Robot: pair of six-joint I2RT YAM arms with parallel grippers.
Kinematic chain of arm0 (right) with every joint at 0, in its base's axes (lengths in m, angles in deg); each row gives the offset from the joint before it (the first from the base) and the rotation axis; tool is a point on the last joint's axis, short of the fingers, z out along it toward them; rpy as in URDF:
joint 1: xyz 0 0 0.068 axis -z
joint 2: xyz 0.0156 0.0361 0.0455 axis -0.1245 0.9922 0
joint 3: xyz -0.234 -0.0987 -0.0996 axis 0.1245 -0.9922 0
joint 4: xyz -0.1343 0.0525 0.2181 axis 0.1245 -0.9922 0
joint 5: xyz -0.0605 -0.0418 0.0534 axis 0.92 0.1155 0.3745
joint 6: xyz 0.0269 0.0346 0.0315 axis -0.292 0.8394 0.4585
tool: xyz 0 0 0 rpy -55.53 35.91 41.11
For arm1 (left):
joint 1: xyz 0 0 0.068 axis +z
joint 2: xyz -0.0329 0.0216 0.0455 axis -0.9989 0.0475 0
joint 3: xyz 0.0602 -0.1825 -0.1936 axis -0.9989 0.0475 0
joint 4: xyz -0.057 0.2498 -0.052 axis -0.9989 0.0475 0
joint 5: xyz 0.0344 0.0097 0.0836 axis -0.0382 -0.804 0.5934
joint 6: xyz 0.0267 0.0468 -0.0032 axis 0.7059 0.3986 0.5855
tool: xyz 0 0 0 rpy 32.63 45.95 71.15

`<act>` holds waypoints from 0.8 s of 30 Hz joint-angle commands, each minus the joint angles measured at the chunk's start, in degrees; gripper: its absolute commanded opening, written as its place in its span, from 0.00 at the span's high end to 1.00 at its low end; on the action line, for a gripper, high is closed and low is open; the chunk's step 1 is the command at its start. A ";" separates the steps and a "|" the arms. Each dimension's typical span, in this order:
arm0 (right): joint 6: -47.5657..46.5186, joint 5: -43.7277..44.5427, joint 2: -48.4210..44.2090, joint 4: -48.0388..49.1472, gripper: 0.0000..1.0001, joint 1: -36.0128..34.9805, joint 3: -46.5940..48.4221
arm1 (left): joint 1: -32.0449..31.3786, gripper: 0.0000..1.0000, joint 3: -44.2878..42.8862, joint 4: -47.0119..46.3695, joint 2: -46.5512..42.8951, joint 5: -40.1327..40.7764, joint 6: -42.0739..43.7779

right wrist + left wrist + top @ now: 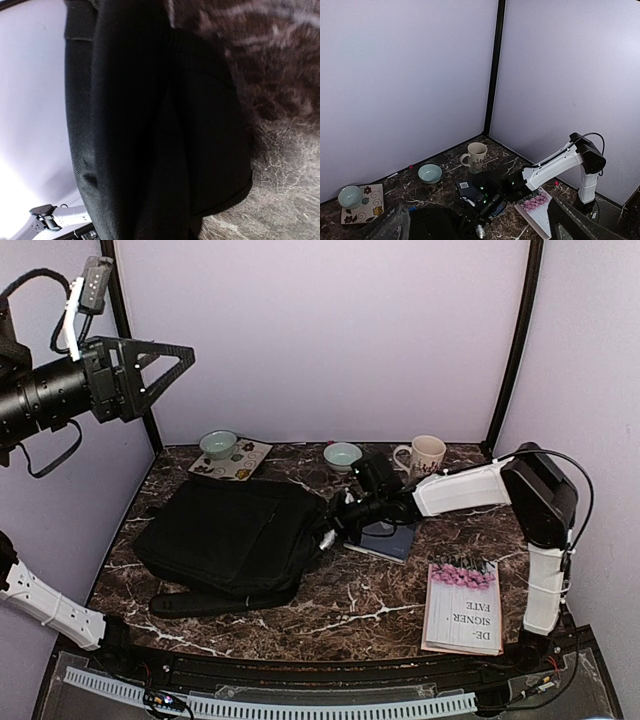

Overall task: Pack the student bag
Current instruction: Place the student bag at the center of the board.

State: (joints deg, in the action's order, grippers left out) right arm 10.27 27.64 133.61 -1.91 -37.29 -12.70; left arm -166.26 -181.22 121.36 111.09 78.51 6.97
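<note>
Black fabric is most of what you see: the student bag (pixel 225 535) lies flat on the left half of the marble table (pixel 350 612), nearer the left edge than the right. One strap (pixel 185 603) trails out towards the near edge.

Your right arm reaches in from the near right corner, low across the surface. The right gripper (pixel 338 523) is at the bag's right edge, against the fabric beside a small silver piece (pixel 326 537). Its wrist camera is filled with black cloth and a strip of marble, and its fingers do not show there. From above they are dark against the dark bag, so you cannot tell whether they are pinched on anything or only resting there.

Your left gripper (pixel 160 365) hangs high above the far left corner, well clear of everything. In its wrist view the fingers (pixel 390 225) stand wide apart with nothing between them.

A small dark blue notebook (pixel 388 540) lies just right of the bag, partly under the right forearm. Along the far edge sit a flowered tile (pixel 245 460) carrying a pale green bowl (pixel 218 444), a second green bowl (pixel 342 454) near the middle, and a cream mug (pixel 426 453) further right. A book with pink flowers on its cover (pixel 462 608) lies near the near right corner.
</note>
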 commanded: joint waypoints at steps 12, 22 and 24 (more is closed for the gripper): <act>-15.36 -15.21 3.54 -23.11 1.00 -6.37 14.70 | -0.17 0.02 1.37 5.53 2.22 2.29 -11.63; -6.72 0.58 -0.24 -12.59 1.00 -4.46 10.66 | -0.15 0.01 9.53 5.74 0.71 -0.44 -19.05; -1.80 3.79 -2.98 -7.46 1.00 -4.17 5.71 | -0.18 0.02 9.39 6.62 1.21 -2.70 -20.23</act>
State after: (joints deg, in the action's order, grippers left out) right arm 0.37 22.43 136.80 -19.51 -42.65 -0.96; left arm -166.26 -171.95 126.46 112.91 78.83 -9.07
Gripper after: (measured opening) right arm 0.128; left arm 0.986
